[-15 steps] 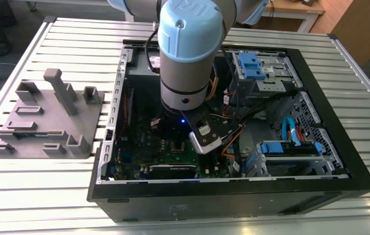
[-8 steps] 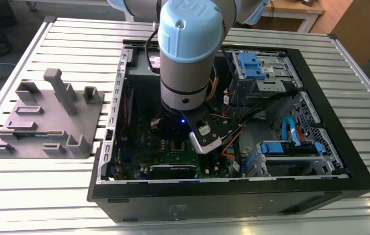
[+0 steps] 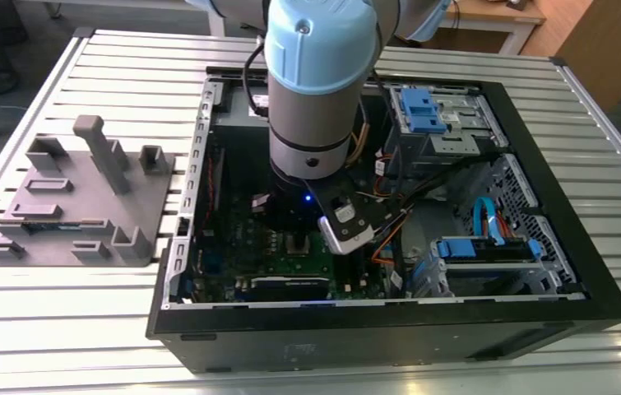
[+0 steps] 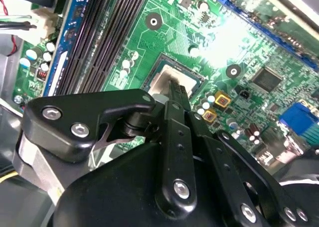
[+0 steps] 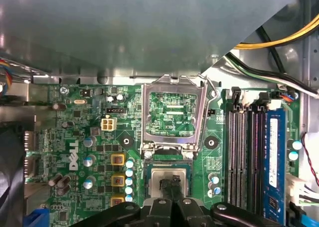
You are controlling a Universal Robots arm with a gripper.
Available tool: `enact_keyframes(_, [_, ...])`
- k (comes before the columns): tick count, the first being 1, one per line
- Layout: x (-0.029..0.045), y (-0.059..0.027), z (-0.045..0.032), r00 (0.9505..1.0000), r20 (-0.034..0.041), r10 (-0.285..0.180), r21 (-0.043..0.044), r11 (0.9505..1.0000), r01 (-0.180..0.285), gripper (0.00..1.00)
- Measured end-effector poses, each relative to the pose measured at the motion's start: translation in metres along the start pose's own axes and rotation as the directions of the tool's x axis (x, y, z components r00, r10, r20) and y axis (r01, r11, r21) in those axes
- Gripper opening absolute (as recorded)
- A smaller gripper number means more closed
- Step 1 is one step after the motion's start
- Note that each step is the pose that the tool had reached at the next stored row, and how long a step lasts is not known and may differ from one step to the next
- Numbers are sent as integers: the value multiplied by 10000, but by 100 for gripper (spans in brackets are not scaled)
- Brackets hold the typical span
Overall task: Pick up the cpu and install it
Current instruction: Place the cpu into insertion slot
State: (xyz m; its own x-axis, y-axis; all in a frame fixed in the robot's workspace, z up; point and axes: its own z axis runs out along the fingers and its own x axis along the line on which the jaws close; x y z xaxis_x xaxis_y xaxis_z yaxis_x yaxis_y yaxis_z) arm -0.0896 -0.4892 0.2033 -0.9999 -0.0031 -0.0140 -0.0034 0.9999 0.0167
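The cpu (image 5: 155,179) is a small silvery square lying flat in the open socket of the green motherboard (image 5: 75,137). In the second wrist view the cpu (image 4: 160,81) sits in the same dark socket border. My gripper (image 5: 170,183) is directly over its middle, and the black fingertips are pressed together with no gap. From the second wrist view the gripper (image 4: 174,87) has its tips down at the chip's top face; whether they touch it I cannot tell. The silver socket frame (image 5: 172,112) stands flipped open beside the socket. The arm (image 3: 310,123) reaches down into the computer case.
Black memory slots (image 5: 244,152) and a blue slot (image 5: 274,152) run beside the socket. Yellow and black cables (image 5: 279,38) hang near the case wall. A grey plastic fixture (image 3: 69,206) rests on the slatted table at the exterior view's left. Blue drive bays (image 3: 437,111) fill the case's other side.
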Motion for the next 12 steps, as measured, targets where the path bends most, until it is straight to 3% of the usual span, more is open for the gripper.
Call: enact_keyframes(12, [2, -4, -11, 10000, -1, 1, -4, 10000, -1, 11])
